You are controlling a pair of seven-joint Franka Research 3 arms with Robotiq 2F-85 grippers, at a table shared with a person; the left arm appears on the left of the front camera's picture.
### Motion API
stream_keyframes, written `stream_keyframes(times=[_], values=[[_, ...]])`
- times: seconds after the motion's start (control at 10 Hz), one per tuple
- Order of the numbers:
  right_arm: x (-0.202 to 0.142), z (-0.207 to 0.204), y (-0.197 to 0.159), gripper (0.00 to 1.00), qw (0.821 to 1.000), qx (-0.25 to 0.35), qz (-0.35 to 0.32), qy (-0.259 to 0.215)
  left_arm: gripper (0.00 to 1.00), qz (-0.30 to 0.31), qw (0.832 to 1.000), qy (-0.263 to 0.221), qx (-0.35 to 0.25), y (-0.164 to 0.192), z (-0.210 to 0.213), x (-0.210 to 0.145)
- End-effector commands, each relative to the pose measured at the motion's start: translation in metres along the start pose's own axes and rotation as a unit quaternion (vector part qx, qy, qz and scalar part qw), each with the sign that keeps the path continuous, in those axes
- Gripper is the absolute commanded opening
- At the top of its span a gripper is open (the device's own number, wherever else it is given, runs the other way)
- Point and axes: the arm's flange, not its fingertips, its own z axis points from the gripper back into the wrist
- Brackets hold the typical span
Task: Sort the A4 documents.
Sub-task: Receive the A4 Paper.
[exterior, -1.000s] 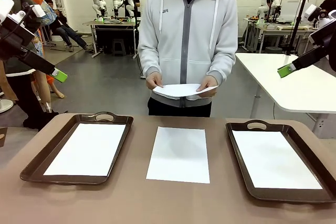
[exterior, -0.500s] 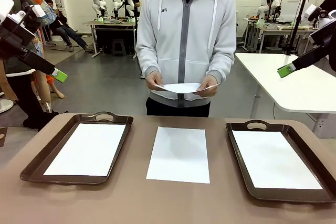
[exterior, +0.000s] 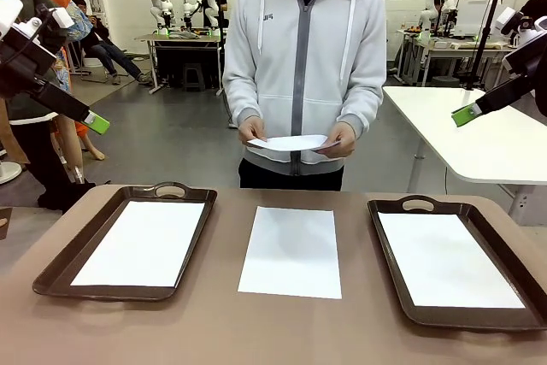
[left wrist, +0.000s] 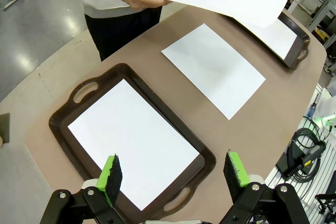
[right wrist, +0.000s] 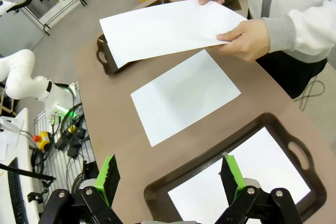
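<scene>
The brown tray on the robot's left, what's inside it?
A blank white A4 sheet lies flat inside the tray, covering most of its floor. Any sheets beneath it would be hidden.

Left sheet (exterior: 141,244): blank white, flat inside left tray (exterior: 60,264).
Middle sheet (exterior: 291,251): blank white, flat on bare tabletop (exterior: 214,322).
Right sheet (exterior: 446,260): flat inside right tray (exterior: 386,250).
Fourth sheet (exterior: 289,142): slightly bowed, held by person (exterior: 303,57).
</scene>
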Motion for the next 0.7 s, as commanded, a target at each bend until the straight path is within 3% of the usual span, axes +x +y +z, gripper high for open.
stream_keyframes(times=[0.0,0.6], values=[[0.0007,-0.0012,0.0008,1.00,1.000,0.000,0.003,0.005,1.00,0.003,1.000,-0.004,0.000,0.0011,-0.0010,0.0005],[0.0007,-0.0012,0.0008,1.00,1.000,0.000,0.003,0.005,1.00,0.003,1.000,-0.004,0.000,0.0011,-0.0010,0.0005]])
